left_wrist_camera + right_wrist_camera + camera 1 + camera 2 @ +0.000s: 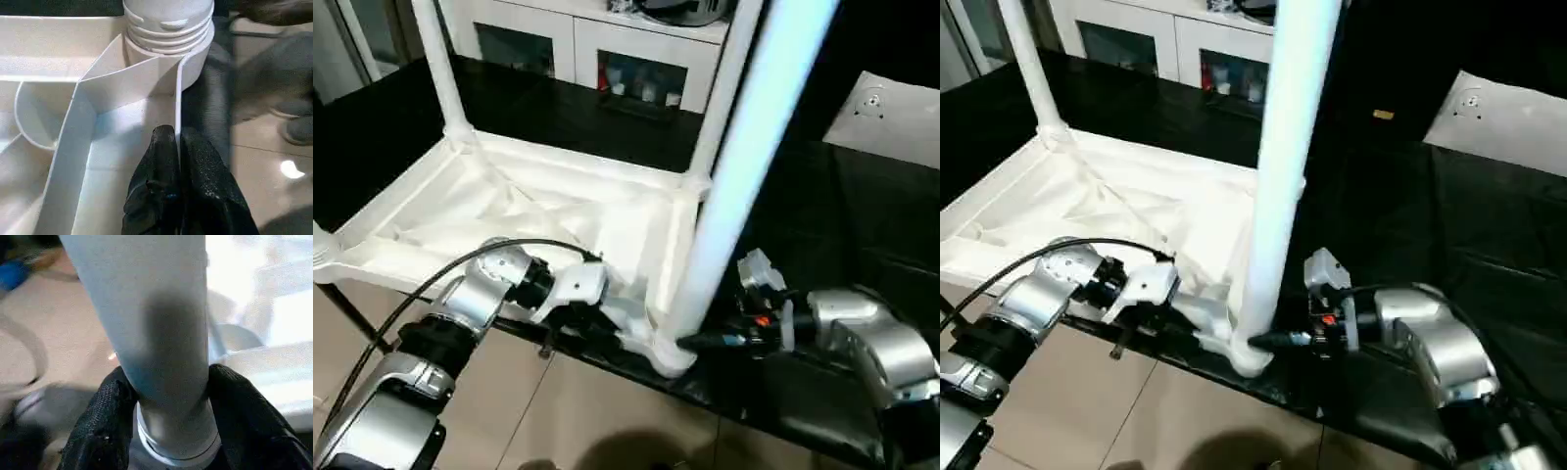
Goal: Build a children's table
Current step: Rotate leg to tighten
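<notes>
On the dark bench [862, 245], the upturned tabletop [538, 211] had three legs up, the left end effector [177, 147] pinching its rim, the right end effector [166, 396] clamped round the near leg [744, 157].

No readable text, labels, brands, numbers or signs anywhere.

1. Tabletop [558, 211]: white plastic, smooth, slightly glossy, with thin moulded ribs.
2. Leg [744, 157]: smooth white plastic tube, soft sheen, ridged rings at its base.
3. Left fingers [195, 181]: black, rough, grainy rubbery coating.
4. Right fingers [105, 431]: black, coarse, cloth-like texture.
5. Forearms [876, 343]: brushed silver metal look, satin.
6. Bench [1489, 225]: black, glossy.
7. Floor [568, 411]: beige tiles, polished.
</notes>
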